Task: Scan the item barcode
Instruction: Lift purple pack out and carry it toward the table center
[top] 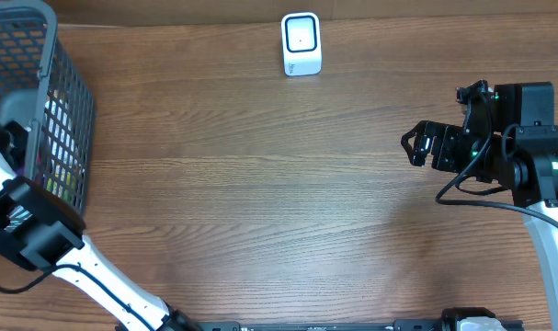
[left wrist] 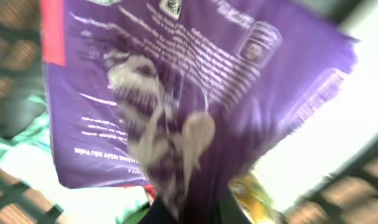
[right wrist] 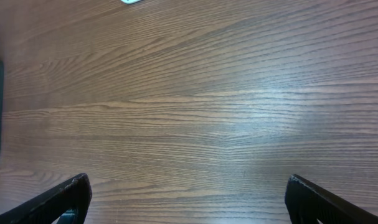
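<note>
Left hand (left wrist: 184,206) pinches the purple packet (left wrist: 195,93) (blurred) inside the basket (top: 72,101) — right hand (top: 415,144) spread.

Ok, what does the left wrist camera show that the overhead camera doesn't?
Only the left wrist view: a blurred close-up of a purple packet with white print and a square code near its top edge, and a yellow item beside it. Only the overhead view: the white scanner at the far edge of the wooden table, and the right hand, open above bare wood. Both: the plastic basket, seen from outside overhead and as blurred mesh around the packet at the wrist.
</note>
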Robot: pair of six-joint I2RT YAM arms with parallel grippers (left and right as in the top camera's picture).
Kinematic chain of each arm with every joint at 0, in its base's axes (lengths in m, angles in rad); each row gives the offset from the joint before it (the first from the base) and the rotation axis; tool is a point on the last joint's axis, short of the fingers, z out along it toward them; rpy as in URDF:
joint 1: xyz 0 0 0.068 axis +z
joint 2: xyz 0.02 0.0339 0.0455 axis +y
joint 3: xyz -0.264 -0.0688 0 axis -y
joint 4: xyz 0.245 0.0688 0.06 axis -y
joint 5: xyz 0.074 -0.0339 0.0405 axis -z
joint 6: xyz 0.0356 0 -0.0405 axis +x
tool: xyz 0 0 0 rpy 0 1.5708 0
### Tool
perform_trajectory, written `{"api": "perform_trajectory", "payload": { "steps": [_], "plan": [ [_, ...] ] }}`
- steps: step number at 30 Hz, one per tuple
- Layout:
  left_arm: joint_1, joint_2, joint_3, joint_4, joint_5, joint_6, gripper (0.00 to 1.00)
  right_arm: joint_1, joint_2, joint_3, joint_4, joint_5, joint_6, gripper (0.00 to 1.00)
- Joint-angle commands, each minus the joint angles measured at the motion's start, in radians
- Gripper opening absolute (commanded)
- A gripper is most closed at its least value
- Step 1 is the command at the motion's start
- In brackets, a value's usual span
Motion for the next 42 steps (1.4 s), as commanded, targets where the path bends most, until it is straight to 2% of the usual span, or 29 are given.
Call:
{"api": "perform_trajectory", "payload": {
  "steps": [1, 5, 9, 14, 20, 25, 30, 36, 42],
  "plan": [
    [-0.001, -0.04, 0.293, -0.069, 0.087, -0.025, 0.04, -0.002, 0.001, 0.021, 0.005, 0.01, 0.0, 1.0],
    [-0.02, -0.097, 0.533, -0.142, 0.097, -0.025, 0.04, -0.002, 0.001, 0.021, 0.005, 0.01, 0.0, 1.0],
    [-0.058, -0.189, 0.669, -0.17, 0.119, -0.023, 0.04, -0.002, 0.001, 0.021, 0.005, 0.01, 0.0, 1.0],
    [-0.159, -0.317, 0.707, -0.187, 0.169, -0.013, 0.04, -0.002, 0.001, 0.021, 0.005, 0.01, 0.0, 1.0],
    [-0.412, -0.361, 0.705, -0.303, 0.175, -0.014, 0.04, -0.002, 0.001, 0.021, 0.005, 0.01, 0.0, 1.0],
    [-0.694, -0.334, 0.576, -0.315, 0.211, -0.029, 0.04, -0.002, 0.001, 0.021, 0.005, 0.01, 0.0, 1.0],
    [-0.903, -0.296, 0.379, -0.304, 0.209, -0.09, 0.04, -0.002, 0.001, 0.021, 0.006, 0.01, 0.0, 1.0],
    [-1.102, -0.186, 0.196, -0.259, 0.228, -0.177, 0.04, -0.002, 0.001, 0.021, 0.027, 0.01, 0.0, 1.0],
    [-1.25, -0.042, 0.127, -0.222, 0.227, -0.214, 0.04, -0.002, 0.001, 0.021, 0.023, 0.01, 0.0, 1.0]
  ]
}}
